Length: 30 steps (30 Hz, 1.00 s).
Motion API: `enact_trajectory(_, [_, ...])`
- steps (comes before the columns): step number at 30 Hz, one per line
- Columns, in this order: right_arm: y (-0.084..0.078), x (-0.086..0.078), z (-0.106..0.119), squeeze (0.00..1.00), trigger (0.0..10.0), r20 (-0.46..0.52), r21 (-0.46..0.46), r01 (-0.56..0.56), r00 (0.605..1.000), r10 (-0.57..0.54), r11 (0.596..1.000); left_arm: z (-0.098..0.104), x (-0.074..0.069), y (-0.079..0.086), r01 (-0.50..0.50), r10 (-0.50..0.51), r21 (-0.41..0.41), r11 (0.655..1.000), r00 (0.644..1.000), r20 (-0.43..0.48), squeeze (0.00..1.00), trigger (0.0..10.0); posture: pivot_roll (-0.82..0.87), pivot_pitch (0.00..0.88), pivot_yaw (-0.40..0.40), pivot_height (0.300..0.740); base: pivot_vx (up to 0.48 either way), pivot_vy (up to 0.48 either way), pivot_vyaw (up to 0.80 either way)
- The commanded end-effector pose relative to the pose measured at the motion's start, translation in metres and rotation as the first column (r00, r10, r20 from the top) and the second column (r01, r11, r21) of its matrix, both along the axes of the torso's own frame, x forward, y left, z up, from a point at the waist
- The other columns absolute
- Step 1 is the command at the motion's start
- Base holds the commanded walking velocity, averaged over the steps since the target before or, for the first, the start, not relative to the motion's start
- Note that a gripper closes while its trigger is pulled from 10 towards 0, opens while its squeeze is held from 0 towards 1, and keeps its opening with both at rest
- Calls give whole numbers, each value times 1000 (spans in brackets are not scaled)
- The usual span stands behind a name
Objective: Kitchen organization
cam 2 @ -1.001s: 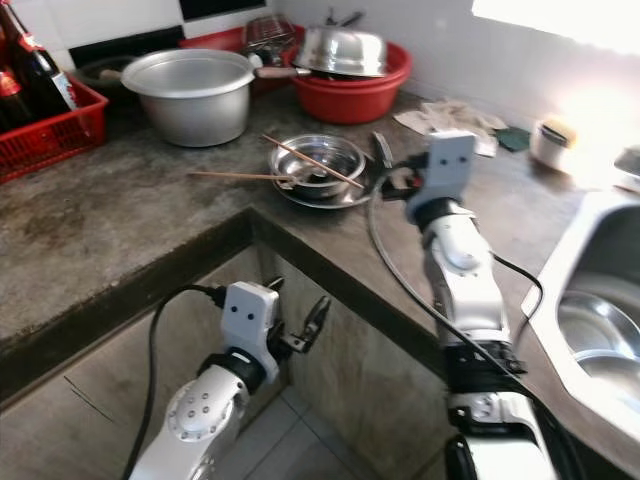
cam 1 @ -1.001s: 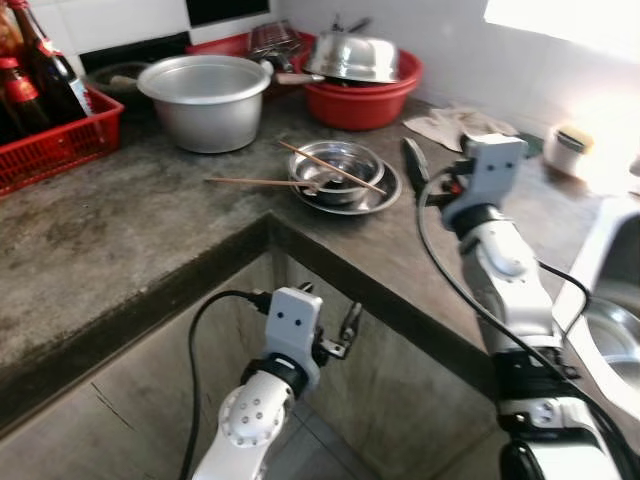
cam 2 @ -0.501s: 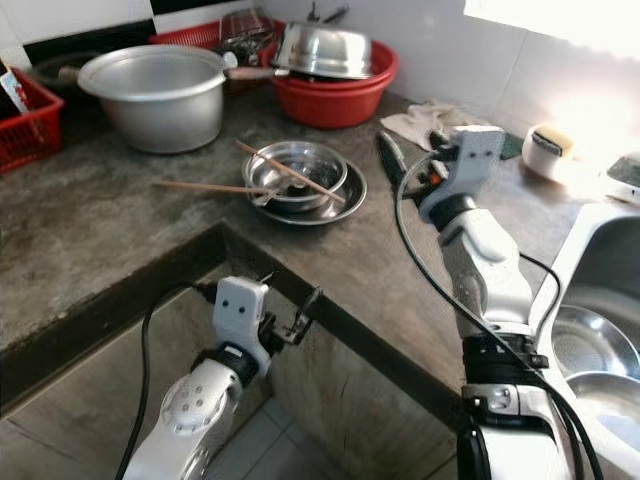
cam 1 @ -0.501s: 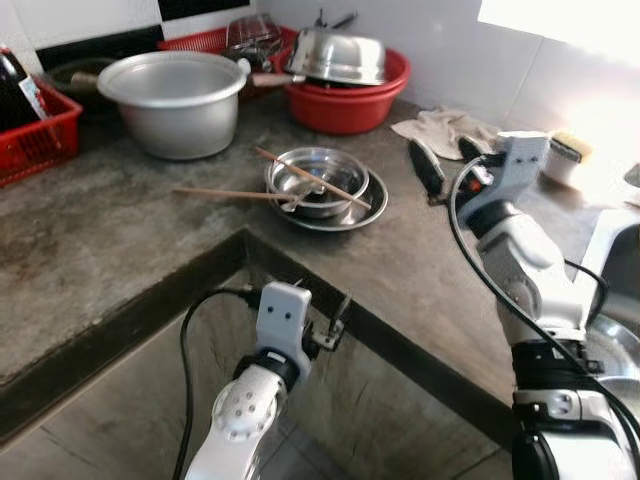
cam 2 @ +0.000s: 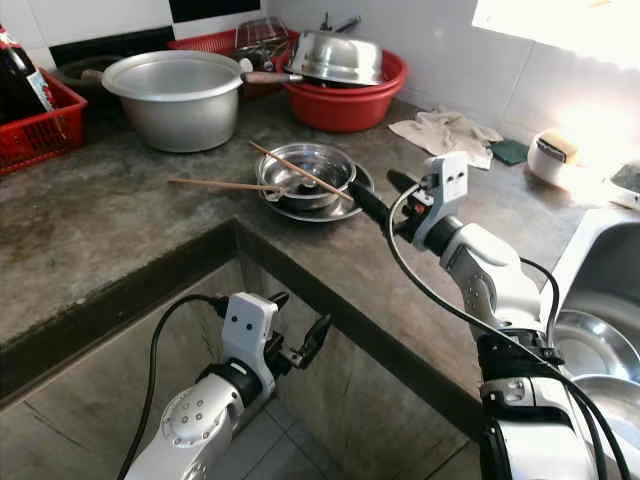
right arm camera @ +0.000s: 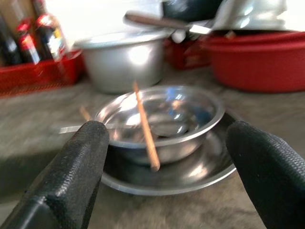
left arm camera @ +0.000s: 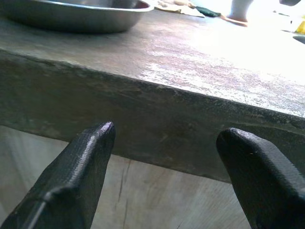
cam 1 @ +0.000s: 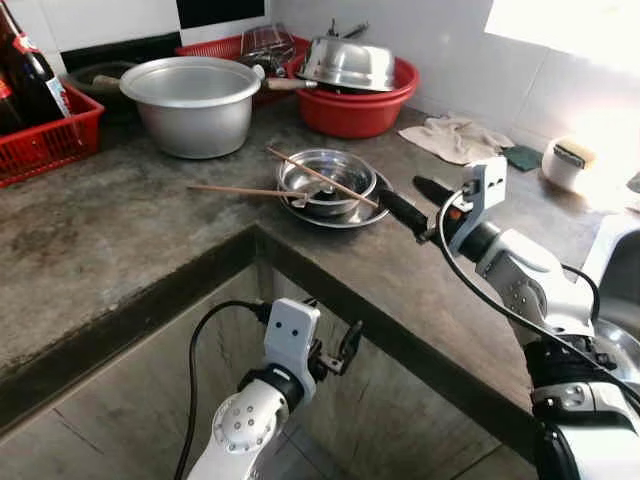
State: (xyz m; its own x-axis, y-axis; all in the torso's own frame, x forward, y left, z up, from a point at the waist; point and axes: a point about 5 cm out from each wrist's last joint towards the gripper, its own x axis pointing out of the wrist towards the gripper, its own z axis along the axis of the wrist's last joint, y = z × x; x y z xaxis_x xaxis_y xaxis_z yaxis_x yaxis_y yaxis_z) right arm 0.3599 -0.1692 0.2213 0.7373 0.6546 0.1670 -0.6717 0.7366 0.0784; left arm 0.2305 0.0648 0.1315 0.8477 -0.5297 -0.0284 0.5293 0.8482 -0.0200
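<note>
Right gripper (cam 2: pixel 385 205) hovering low over the concrete counter (cam 1: pixel 120 250), fingers spread wide, nothing between them, pointing at the stacked steel dishes. Steel bowl (cam 1: pixel 325 180) sitting in a shallow steel plate (cam 1: pixel 372 208) near the counter's inner corner. One chopstick (cam 1: pixel 320 176) lying tilted across the bowl rim, second chopstick (cam 1: pixel 235 189) resting from bowl out onto the counter. Fingertips just beside the plate edge, not touching.

Left gripper (cam 1: pixel 340 352) hanging below the counter edge, fingers parted, empty, facing the counter's front face.

Further back: aluminium pot (cam 1: pixel 195 100), red basin (cam 1: pixel 360 105) holding an upturned steel lid (cam 1: pixel 350 62), red crate (cam 1: pixel 45 145) with bottles (cam 1: pixel 30 75), cloth (cam 1: pixel 458 138) near the wall. Sink (cam 2: pixel 590 345) sitting at the right.
</note>
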Motion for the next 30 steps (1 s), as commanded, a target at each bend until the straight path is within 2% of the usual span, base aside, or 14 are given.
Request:
enact_trajectory(1, [0,0,2,0,10000,-4,-31,-44,999,44,999,3,-3,-3,23,-23,-7,1000,1000,11,0,10000,92,87,-83,740,0,0,0])
enact_trajectory(5, [1,3,2,0,10000,-6,-95,-138,990,138,986,4,-4,-4,30,-30,-12,999,1000,9,0,10000,94,98,-87,740,0,0,0])
enact_trajectory(11, [3,9,7,0,10000,3,-149,-168,985,170,974,6,-7,-5,39,-39,-2,999,999,20,0,10000,98,122,-93,740,0,0,0])
enact_trajectory(17, [13,16,12,0,10000,19,-206,-219,974,228,954,9,-10,-5,38,-38,0,999,999,25,0,10000,100,142,-97,740,0,0,0])
enact_trajectory(30, [32,31,18,0,10000,34,-245,-190,978,204,951,15,-13,-3,14,-13,-23,1000,999,43,0,10000,106,170,-107,740,0,0,0])
